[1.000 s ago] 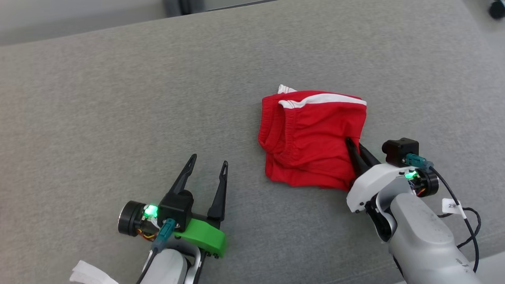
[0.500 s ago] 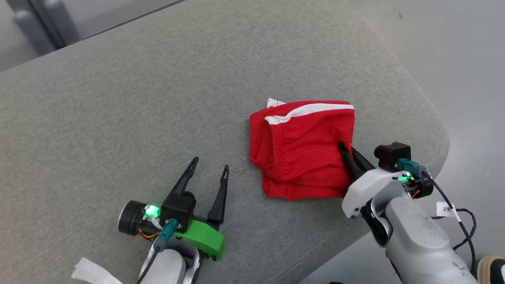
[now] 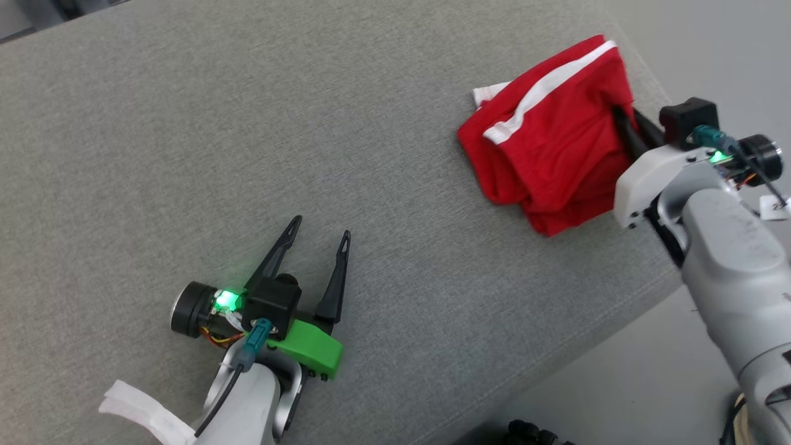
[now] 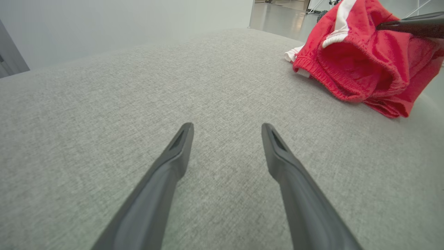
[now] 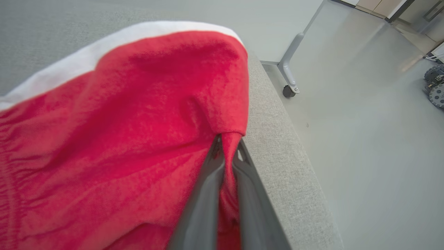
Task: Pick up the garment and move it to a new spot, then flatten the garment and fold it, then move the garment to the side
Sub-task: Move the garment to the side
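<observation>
Garment: red shorts [image 3: 550, 154] with a white stripe [image 3: 556, 80], bunched in loose layers at the upper right of the head view. They are on the grey cushion [image 3: 247, 123], close to its right edge, with floor [image 5: 364, 139] beyond.
Right gripper [image 3: 620, 114]: jaws pinched nearly together on a fold of red cloth at the bundle's right side.
Left gripper [image 3: 321, 227]: jaws spread wide with nothing between them, at the lower left of the head view over bare cushion, well apart from the shorts.
Handling: likely light, soft and limp. From one pinch the cloth sags and the layers may slide apart. It is not fragile.
Where to hold: probably through all layers, or at the elastic waistband [image 4: 326, 74], which looks thicker and less likely to slip.
Risk: so near the edge, a loose layer could trail off toward the floor.
</observation>
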